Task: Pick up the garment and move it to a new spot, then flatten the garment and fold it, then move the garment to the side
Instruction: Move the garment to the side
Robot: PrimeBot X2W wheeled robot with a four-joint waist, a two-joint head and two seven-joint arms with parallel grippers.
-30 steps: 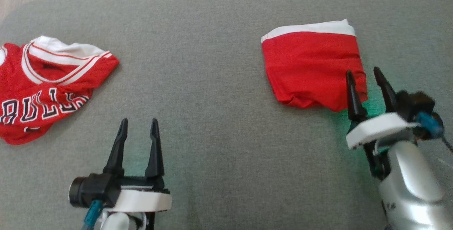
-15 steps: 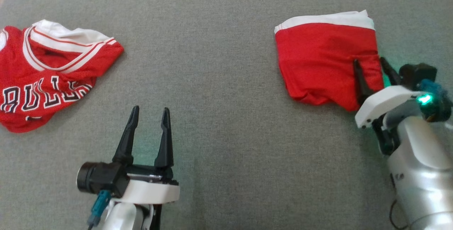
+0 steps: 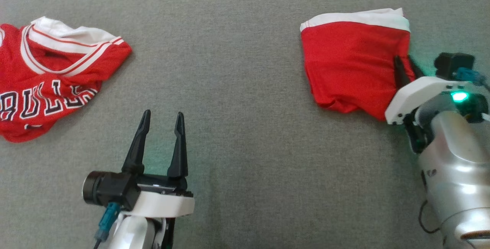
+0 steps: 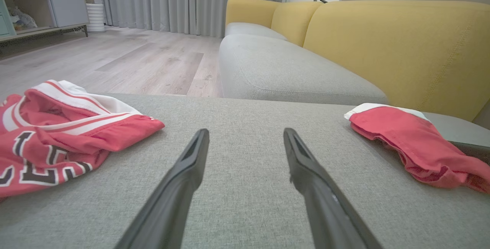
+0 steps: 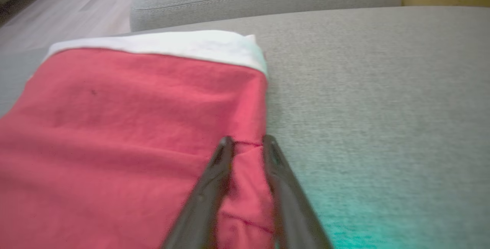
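Observation:
A folded red garment [image 3: 352,61] with a white band along its far edge lies on the grey cushion at the right. My right gripper [image 3: 404,63] is at its right edge, fingers drawn close with a pinch of red fabric bunched between them, as the right wrist view shows of the gripper [image 5: 247,143] and the garment [image 5: 134,126]. My left gripper [image 3: 162,114] stands open over bare cushion near the front, nothing between its fingers. In the left wrist view, the left gripper [image 4: 245,132] points between both cloths, with the red garment [image 4: 413,145] at the right.
A crumpled red basketball jersey [image 3: 49,76] with white trim and dark lettering lies at the left; the left wrist view has the jersey [image 4: 57,138] too. The grey cushion [image 3: 237,88] stretches between. Beyond it are a yellow sofa backrest [image 4: 402,42] and wooden floor [image 4: 134,57].
My right gripper slid forward over the red garment's right edge and its fingers closed on the fabric. The head camera shifted a little. The left gripper stayed open and still.

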